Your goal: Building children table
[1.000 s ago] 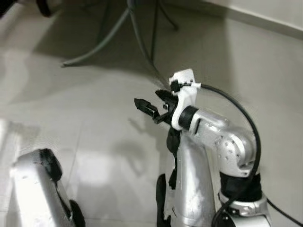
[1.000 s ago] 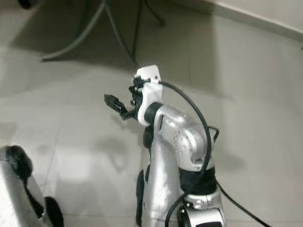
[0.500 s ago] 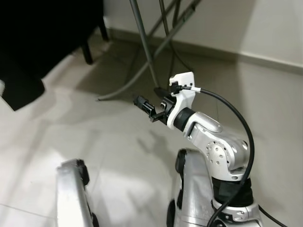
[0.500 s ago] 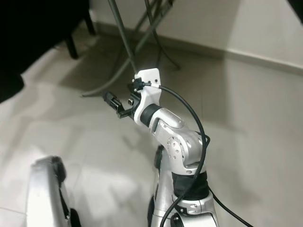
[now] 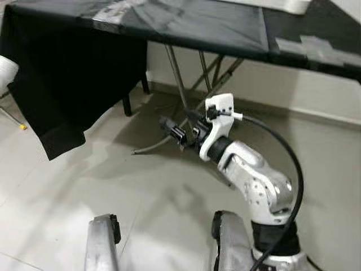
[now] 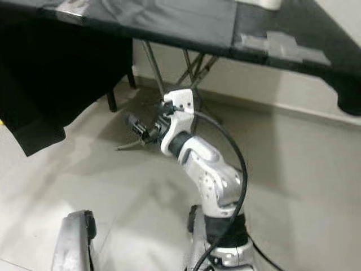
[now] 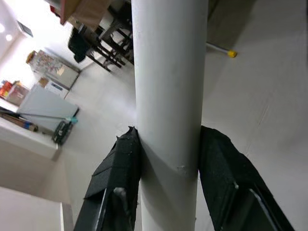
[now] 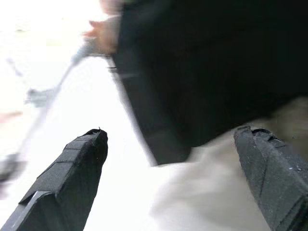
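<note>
The left gripper (image 7: 168, 159) is clamped on a white round leg (image 7: 168, 82), one black finger (image 7: 120, 173) pressed to each side of the tube. The leg runs straight out along the line of the fingers and past their tips, so the grip sits partway along its length and not at an end. Behind it in the left wrist view is pale tiled floor (image 7: 250, 91), a thin rod with a yellow tip lying on it, and far off some dark furniture legs and a white cabinet.

From the head views, the left arm (image 5: 101, 243) is out of view, and the leg it holds cannot be made out there.

The right gripper (image 5: 177, 131) is raised in front of the robot on a bent silver arm (image 5: 254, 180), with a black cable (image 5: 285, 164) looping from the white wrist mount. Its two fingers (image 8: 67, 178) are spread wide apart with nothing between them. They point toward the near edge of a black-covered table (image 5: 192, 25), under which crossed metal legs (image 5: 186, 90) stand on the floor. A black cloth (image 5: 73, 84) hangs from the table's left corner almost to the floor. The right wrist view is blurred, showing that dark cloth against the bright floor.
</note>
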